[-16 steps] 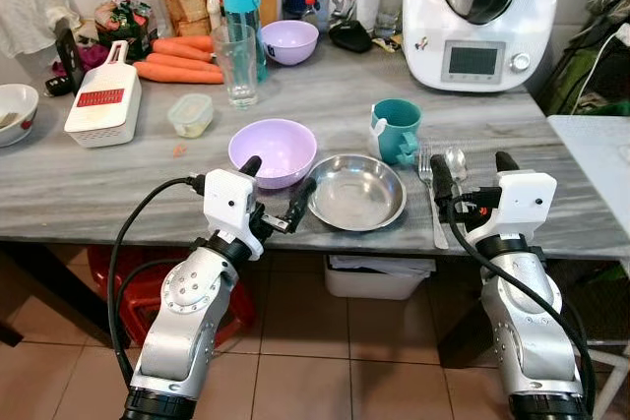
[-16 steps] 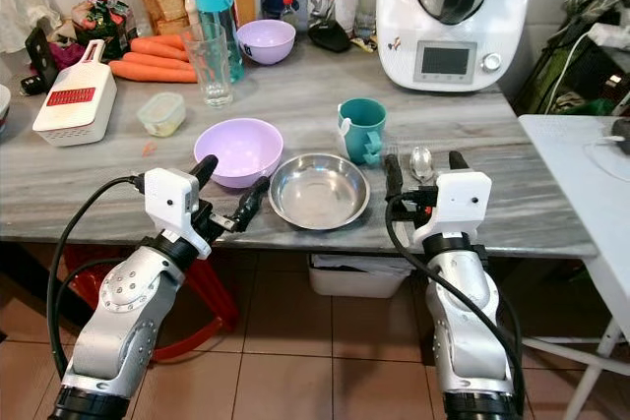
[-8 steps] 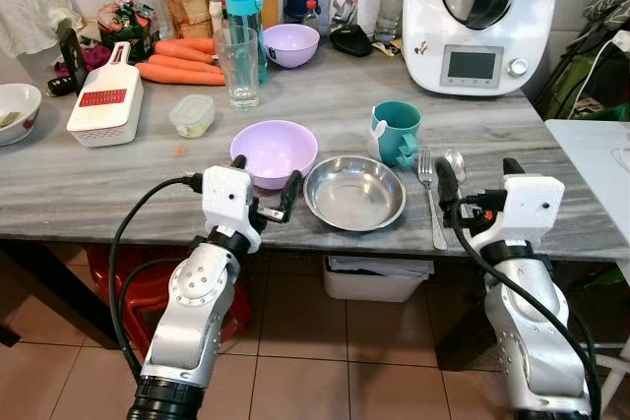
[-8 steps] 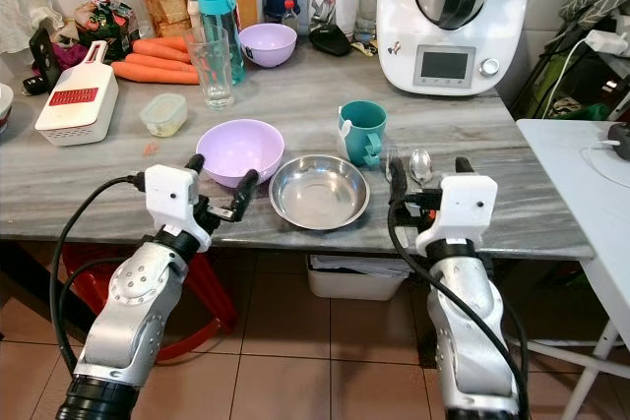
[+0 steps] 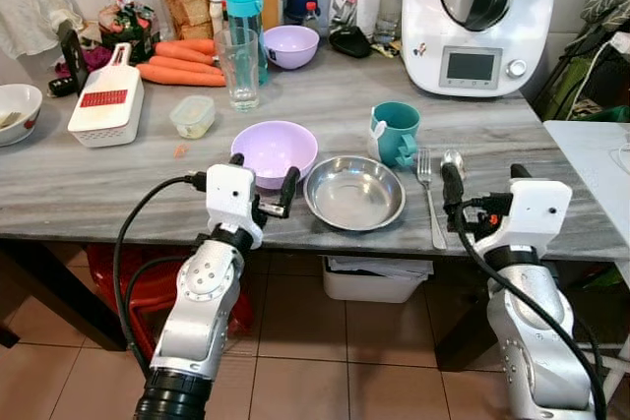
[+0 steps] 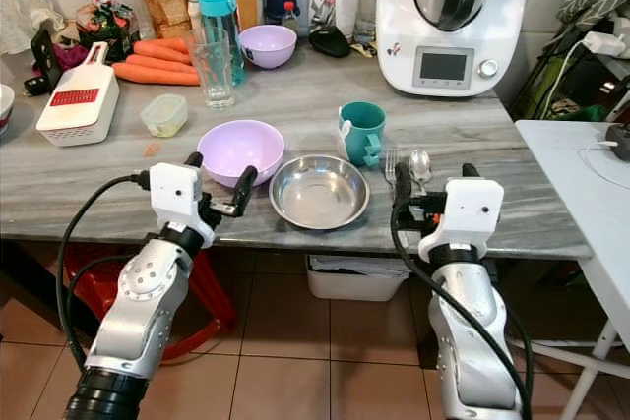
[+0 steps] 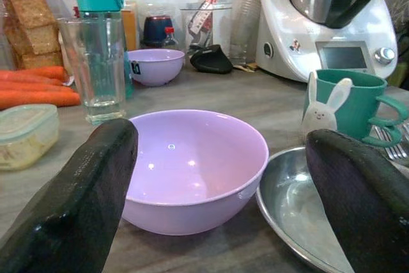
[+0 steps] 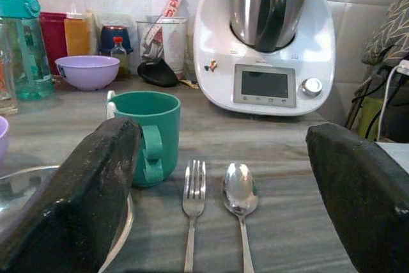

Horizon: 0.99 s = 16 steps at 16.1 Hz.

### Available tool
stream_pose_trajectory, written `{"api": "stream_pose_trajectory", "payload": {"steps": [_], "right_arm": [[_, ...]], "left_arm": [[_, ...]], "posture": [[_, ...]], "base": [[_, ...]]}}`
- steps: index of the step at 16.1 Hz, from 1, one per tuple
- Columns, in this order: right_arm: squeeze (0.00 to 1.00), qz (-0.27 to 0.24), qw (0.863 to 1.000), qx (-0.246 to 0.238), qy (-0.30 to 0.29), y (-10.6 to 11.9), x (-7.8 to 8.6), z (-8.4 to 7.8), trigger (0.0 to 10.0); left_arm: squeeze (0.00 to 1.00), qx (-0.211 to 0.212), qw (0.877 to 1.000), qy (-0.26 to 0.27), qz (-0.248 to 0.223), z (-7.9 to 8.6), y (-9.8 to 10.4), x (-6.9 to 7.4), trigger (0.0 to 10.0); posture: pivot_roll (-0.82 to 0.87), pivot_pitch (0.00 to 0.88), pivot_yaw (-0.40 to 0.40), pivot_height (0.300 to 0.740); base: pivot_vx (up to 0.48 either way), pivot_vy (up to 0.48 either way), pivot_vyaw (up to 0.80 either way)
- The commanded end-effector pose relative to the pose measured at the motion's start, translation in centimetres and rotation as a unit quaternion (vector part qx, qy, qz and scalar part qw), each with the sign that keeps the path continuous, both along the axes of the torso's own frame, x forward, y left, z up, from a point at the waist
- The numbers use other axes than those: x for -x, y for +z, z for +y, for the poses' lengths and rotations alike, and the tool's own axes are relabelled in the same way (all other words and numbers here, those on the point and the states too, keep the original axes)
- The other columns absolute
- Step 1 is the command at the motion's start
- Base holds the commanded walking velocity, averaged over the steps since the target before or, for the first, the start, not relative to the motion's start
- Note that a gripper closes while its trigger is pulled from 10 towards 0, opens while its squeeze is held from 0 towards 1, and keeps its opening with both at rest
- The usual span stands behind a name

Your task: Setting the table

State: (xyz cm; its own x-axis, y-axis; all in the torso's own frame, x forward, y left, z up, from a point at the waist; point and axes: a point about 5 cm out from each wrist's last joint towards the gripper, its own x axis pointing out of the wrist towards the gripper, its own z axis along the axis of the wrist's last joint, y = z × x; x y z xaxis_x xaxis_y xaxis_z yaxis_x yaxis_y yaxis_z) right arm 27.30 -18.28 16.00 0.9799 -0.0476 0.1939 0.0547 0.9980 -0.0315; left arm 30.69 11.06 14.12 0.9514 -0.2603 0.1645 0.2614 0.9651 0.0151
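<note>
Two tools spread at the bench edge

Left tool spread wide, at 6 o'clock of lilac bowl, apart from it. Steel plate at 3 o'clock of bowl, teal mug at plate's 1 o'clock. Right tool spread too, at 6 o'clock of fork and spoon, lying side by side on grey bench.

A lilac bowl stands upright near the front edge of the grey bench, just beside a shallow steel plate. Behind the plate is a teal mug with a rabbit figure. A fork and a spoon lie side by side, right of the plate
</note>
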Motion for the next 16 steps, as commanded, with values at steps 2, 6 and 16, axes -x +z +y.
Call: {"api": "stream_pose_trajectory", "payload": {"steps": [2, 6, 16], "right_arm": [[1.0, -0.004, 1.0, 0.001, -0.008, 0.36, 0.11, -0.1, 10.0], [1.0, -0.007, 1.0, 0.0, -0.01, 0.66, 0.1, 0.0, 10.0], [0.0, -0.005, 1.0, 0.014, -0.002, 0.75, 0.04, 0.23, 10.0]], "left_arm": [[0.0, -0.005, 1.0, 0.006, -0.007, -0.02, 0.26, -0.37, 10.0], [0.0, -0.005, 1.0, 0.014, -0.009, -0.02, 0.22, -0.65, 10.0], [0.0, -0.015, 0.999, 0.044, -0.005, 0.65, -0.45, -0.72, 10.0]], "posture": [[-0.08, 0.0, -0.009, 0.74], [-0.09, 0.0, -0.01, 0.74], [-0.09, 0.0, -0.021, 0.74]], "base": [[0.0, 0.0, 0.0], [0.0, 0.0, 0.0], [0.0, 0.0, 0.0]]}}
